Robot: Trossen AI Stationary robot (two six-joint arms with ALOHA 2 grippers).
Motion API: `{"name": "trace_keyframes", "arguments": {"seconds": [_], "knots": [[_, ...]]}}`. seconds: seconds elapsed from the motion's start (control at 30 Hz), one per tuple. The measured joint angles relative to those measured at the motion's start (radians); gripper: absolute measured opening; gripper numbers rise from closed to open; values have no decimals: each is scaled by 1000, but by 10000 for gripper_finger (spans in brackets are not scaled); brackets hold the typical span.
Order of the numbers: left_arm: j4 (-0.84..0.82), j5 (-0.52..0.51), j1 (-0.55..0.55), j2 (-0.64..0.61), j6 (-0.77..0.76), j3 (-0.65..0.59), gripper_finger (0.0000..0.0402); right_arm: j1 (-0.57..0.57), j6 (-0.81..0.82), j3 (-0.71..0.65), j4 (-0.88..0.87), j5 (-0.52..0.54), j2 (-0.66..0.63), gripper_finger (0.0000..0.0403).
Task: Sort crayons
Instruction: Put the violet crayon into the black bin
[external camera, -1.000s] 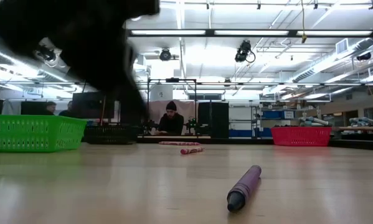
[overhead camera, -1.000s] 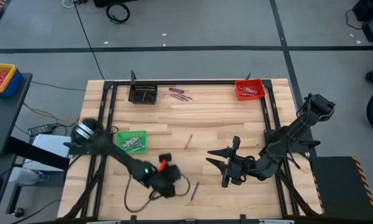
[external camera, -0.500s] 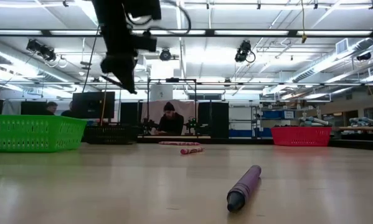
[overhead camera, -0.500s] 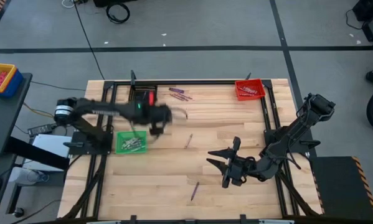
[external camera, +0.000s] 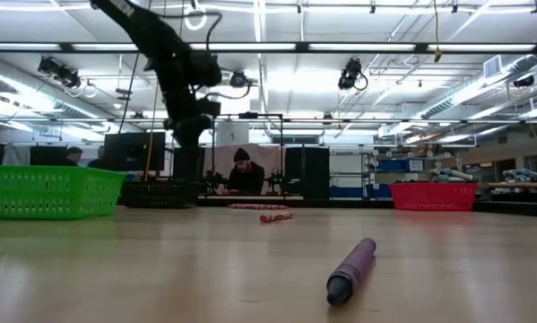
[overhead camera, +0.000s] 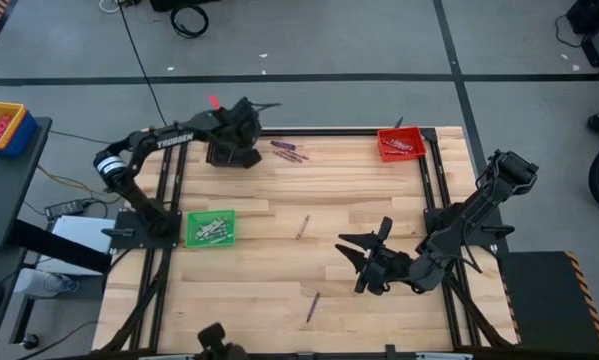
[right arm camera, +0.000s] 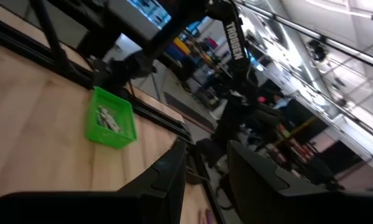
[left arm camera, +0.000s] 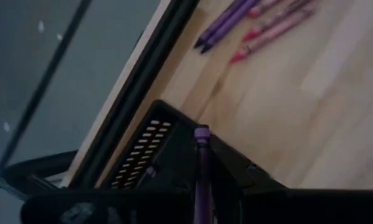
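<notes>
My left gripper (overhead camera: 237, 132) hangs over the black bin (overhead camera: 229, 153) at the table's far left, shut on a purple crayon (left arm camera: 202, 163). My right gripper (overhead camera: 363, 264) hovers open near the table's right, holding nothing. Loose crayons lie flat on the wood. One purple crayon (overhead camera: 312, 306) lies near the front edge, another crayon (overhead camera: 302, 226) at mid-table, and purple and red ones (overhead camera: 289, 152) beside the black bin. Pale crayons lie in the green bin (overhead camera: 211, 228) and red ones in the red bin (overhead camera: 400, 143). My left gripper pinches the purple crayon between its two fingers, and the gripper's own body hides the spot. The crayon runs along the fingers, and its free end (left arm camera: 202, 133) sticks out past them. The fingers slant down from the table's left. The crayon is lifted clear above the black bin's rim (left arm camera: 150, 138).
A black frame (overhead camera: 309, 131) runs round the table's far and side edges. A cable hangs behind my left arm (external camera: 183, 90). People sit beyond the far edge (external camera: 243, 170). Bare wood lies between the bins and my right gripper.
My left gripper has swung from near the table's front edge across to the far left, rising and turning as it went. It carried the purple crayon and now stands over the black bin. The loose crayons have not moved.
</notes>
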Motion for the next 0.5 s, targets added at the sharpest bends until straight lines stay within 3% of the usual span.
{"name": "trace_keyframes", "arguments": {"seconds": [0.2, 0.4, 0.5], "knots": [[58, 17, 74, 69, 4, -86, 36, 0, -1, 0, -32, 51, 0, 123], [302, 105, 116, 69, -34, -282, 36, -2, 0, 0, -49, 52, 0, 123], [375, 106, 138, 67, -69, -315, 36, -10, 1, 0, -50, 49, 0, 123]]}}
